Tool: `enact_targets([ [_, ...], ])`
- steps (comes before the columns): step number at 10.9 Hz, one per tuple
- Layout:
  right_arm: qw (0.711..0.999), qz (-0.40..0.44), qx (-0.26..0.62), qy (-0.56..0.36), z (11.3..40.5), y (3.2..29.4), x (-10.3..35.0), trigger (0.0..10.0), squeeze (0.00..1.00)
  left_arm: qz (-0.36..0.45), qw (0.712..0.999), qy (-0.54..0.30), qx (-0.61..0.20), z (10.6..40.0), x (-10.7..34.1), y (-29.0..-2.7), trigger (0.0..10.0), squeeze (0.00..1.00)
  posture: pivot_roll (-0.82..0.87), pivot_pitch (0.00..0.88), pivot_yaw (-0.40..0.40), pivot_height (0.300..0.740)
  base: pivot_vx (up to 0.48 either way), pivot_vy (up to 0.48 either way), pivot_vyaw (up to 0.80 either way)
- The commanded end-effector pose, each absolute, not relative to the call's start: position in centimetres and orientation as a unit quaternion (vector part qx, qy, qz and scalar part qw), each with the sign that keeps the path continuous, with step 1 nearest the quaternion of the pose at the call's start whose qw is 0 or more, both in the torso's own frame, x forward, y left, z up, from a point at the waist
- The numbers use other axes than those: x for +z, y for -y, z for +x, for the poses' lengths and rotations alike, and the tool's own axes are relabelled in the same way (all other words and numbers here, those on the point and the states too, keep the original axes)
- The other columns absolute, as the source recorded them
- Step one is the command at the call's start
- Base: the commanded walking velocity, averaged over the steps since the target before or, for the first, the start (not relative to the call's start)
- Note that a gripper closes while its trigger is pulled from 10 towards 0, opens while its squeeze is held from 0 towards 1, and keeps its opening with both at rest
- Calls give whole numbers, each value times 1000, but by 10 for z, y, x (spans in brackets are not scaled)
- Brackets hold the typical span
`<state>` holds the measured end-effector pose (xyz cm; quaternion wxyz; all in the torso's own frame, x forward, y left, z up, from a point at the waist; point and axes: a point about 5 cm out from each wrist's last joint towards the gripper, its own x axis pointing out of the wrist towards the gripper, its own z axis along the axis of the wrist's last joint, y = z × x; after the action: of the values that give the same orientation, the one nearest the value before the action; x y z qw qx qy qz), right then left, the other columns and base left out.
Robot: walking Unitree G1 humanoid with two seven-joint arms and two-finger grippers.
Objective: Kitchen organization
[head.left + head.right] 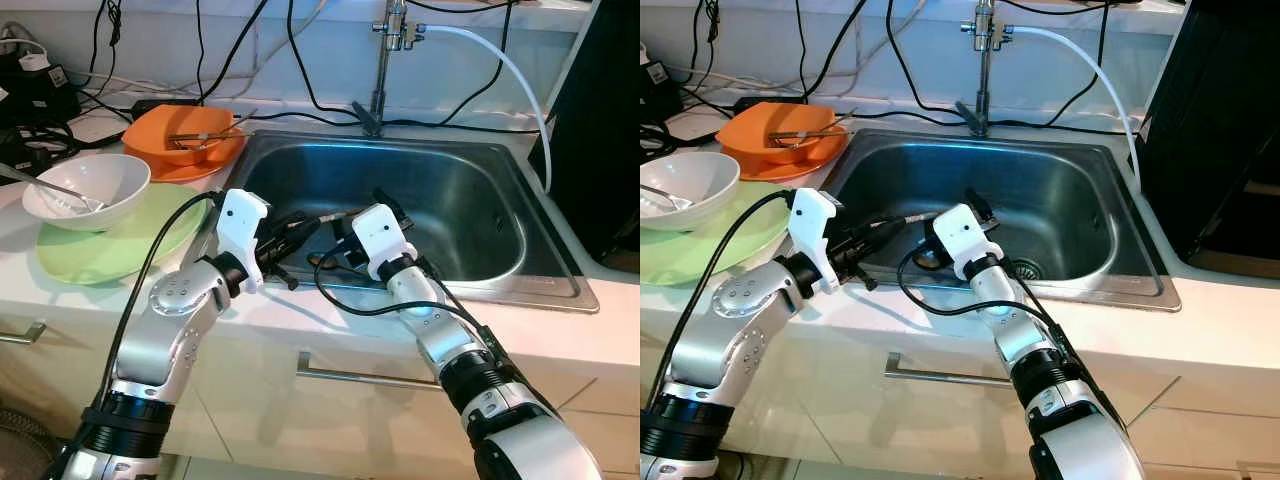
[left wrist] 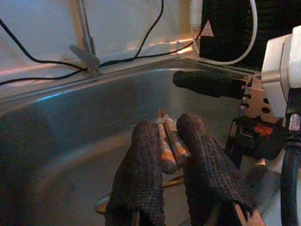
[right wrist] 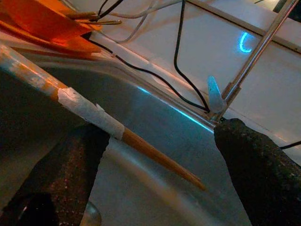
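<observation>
Nearest to us, our left hand (image 1: 290, 238) reaches over the near rim of the stainless steel sink (image 1: 520, 270), its two black fingers (image 2: 141, 174) pressed together on a pair of thin wooden chopsticks bound with pale tape (image 2: 167, 143). The sticks point across the basin toward our right hand (image 1: 345, 240), whose fingers (image 3: 70, 165) stand apart on either side of the free end, one finger just touching the taped part.

We judge the chopsticks light, stiff and narrow, so they should roll or pivot easily in a grip taken at one end. The taped band looks the less slippery place to hold; the bare tapered tips look smooth and likely to slide. A hold nearer the middle would keep them from swinging.

On the worktop to the left lie a flat pale green plate (image 1: 80, 262) bearing a white bowl (image 1: 95, 180) with a utensil in it, and beyond them an orange bowl (image 1: 160, 135) holding more utensils. At the far side stands the chrome tap (image 1: 385, 55), among black cables (image 1: 300, 60) and a white hose (image 1: 510, 65).
</observation>
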<state>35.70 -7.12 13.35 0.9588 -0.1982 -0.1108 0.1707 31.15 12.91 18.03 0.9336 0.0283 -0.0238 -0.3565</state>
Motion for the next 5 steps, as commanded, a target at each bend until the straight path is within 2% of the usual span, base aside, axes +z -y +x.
enact_targets([
  [1, 959, -199, 179, 98, 356, 69, 128, 10000, 0, 39, 929, 15, -369, 311, 181, -127, 10000, 0, 228, 0, 23, 740, 0, 0, 0],
  [5, 956, -201, 194, 91, 353, 63, 123, 10000, 0, 38, 924, 36, -379, 311, 188, -123, 10000, 0, 228, 0, 26, 740, 0, 0, 0],
])
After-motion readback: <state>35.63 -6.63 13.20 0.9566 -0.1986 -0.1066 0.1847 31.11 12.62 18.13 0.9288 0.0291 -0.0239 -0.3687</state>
